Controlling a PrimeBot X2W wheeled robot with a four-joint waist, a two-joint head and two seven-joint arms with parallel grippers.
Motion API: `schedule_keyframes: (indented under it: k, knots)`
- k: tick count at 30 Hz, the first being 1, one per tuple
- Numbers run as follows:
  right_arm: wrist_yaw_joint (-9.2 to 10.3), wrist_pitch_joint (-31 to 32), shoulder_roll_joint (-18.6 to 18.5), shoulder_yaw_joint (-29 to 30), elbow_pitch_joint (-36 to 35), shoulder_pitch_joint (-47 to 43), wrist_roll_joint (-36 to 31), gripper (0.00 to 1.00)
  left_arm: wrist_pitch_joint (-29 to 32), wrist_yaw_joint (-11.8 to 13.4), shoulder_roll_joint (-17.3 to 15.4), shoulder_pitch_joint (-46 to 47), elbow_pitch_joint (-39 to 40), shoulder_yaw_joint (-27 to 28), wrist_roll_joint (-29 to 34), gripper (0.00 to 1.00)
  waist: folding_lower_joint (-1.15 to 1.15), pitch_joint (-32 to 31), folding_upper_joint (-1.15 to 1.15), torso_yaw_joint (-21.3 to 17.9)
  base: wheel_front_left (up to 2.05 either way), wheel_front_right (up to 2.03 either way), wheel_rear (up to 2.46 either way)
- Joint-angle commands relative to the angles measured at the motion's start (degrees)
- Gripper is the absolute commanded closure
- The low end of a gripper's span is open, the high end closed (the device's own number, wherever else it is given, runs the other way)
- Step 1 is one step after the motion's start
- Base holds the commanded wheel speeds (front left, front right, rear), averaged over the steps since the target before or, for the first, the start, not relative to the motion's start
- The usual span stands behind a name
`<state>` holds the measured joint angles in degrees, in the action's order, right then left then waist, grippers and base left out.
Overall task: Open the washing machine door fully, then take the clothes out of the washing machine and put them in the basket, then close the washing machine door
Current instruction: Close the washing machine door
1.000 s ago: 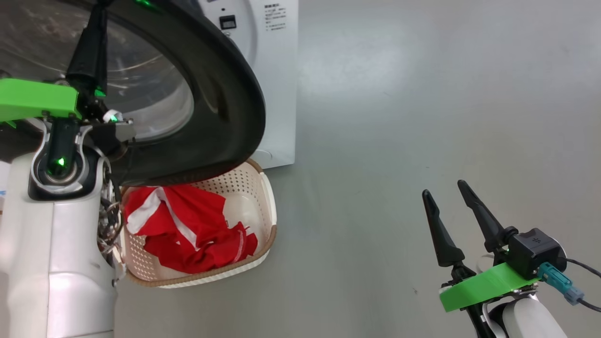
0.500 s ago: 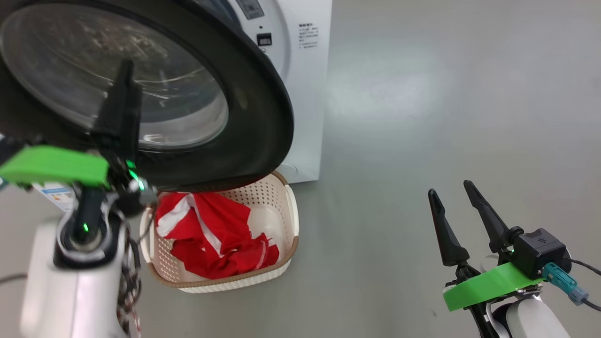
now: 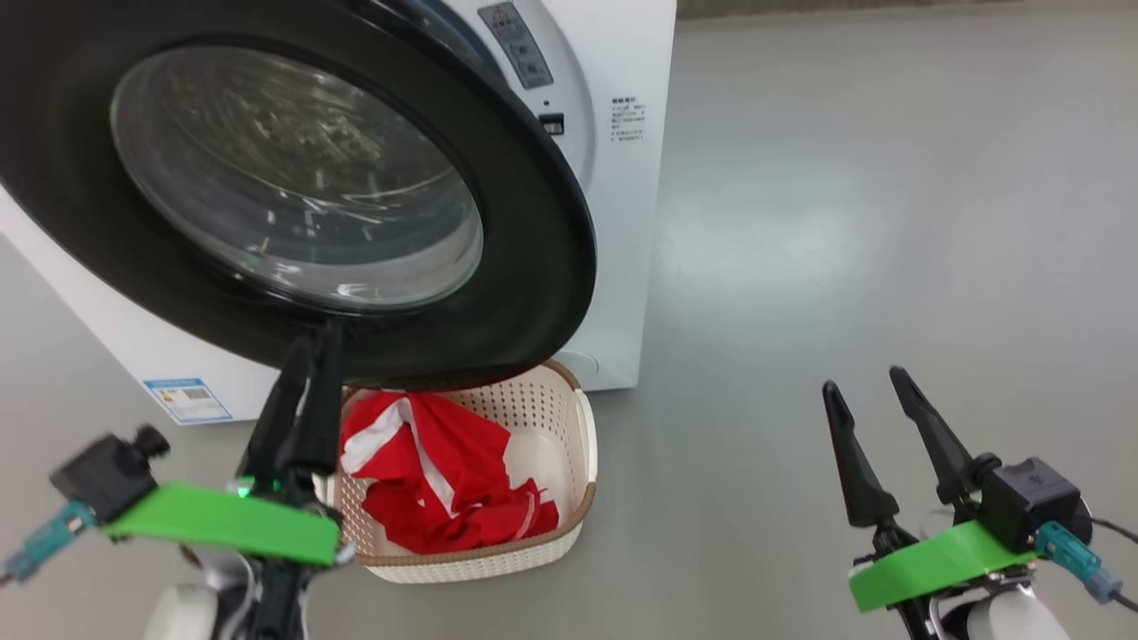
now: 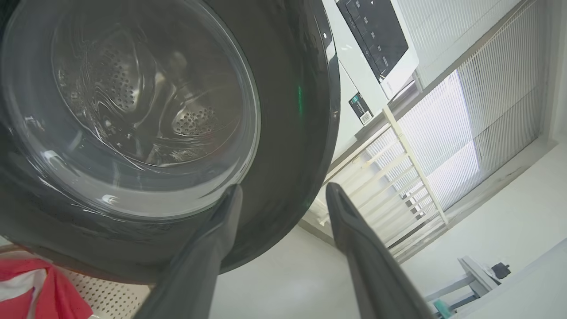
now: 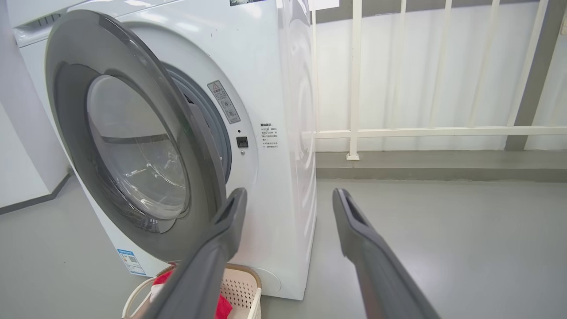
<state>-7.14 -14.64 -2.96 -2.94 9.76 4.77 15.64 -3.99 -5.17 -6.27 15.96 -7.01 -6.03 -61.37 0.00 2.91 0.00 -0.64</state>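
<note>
The washing machine door has a black rim and a bulging glass and stands partly swung out from the white washing machine. Under its lower edge on the floor stands the cream basket, with the red, white-striped clothes lying in it. My left gripper is open at the lower left, just below the door rim and beside the basket, holding nothing. Its wrist view shows the door close in front of the parted left gripper. My right gripper is open over bare floor, far right. Its wrist view shows the door ajar and the basket.
Grey floor stretches to the right of the machine. A white railing runs behind the machine along the wall. A blue label sits low on the machine's front.
The left arm has come down from the door to beside the basket, and its fingers have parted. The head camera has shifted, showing more of the door. The right gripper holds its pose.
</note>
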Motion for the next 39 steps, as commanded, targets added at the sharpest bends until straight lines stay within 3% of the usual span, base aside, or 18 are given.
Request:
schedule_keyframes:
  k: [1, 6, 12, 17, 21, 39]
  knots:
    - [-0.35, -0.4, -0.1, -1.2, -1.6, 0.1, -0.4, 0.00, -1.6, -0.8, -2.1, 0.0, 2.0, 1.1, 2.6, 0.00, 0.00, -1.0, 0.00, 0.5, 0.00, 0.00, 0.00]
    - [-0.35, -0.4, 0.0, -1.1, -2.5, -0.6, -1.7, 0.00, -6.8, -1.0, -5.3, -3.7, 1.5, -2.3, 12.7, 0.00, 0.00, -2.2, 0.00, 0.2, 0.00, 0.00, 0.00]
    - [-0.35, -0.4, 0.0, 0.4, -4.3, -2.0, -2.8, 0.00, -10.4, 2.6, -7.8, -7.0, 0.5, -3.4, 25.2, 0.00, 0.00, -3.3, 0.00, -0.3, 0.00, 0.00, 0.00]
    - [-0.35, -0.4, 0.1, 1.0, -5.1, -3.5, -3.0, 0.00, -11.0, 4.9, -7.3, -8.9, 2.7, -2.4, 34.2, 0.00, 0.00, -4.0, 0.00, -0.3, 0.00, 0.00, 0.00]
    - [-0.35, -0.4, 0.1, 1.3, -6.0, -4.6, -3.5, 0.00, -11.0, 5.1, -5.9, -10.7, 5.5, -0.3, 39.7, 0.00, 0.00, -4.4, 0.00, -0.2, 0.00, 0.00, 0.00]
    - [-0.35, -0.4, 0.1, 2.3, -9.4, -8.7, -4.7, 0.00, -11.0, 2.1, -0.9, -16.5, 1.8, 3.1, 47.2, 0.00, 0.00, -5.7, 0.00, 0.6, 0.00, 0.00, 0.00]
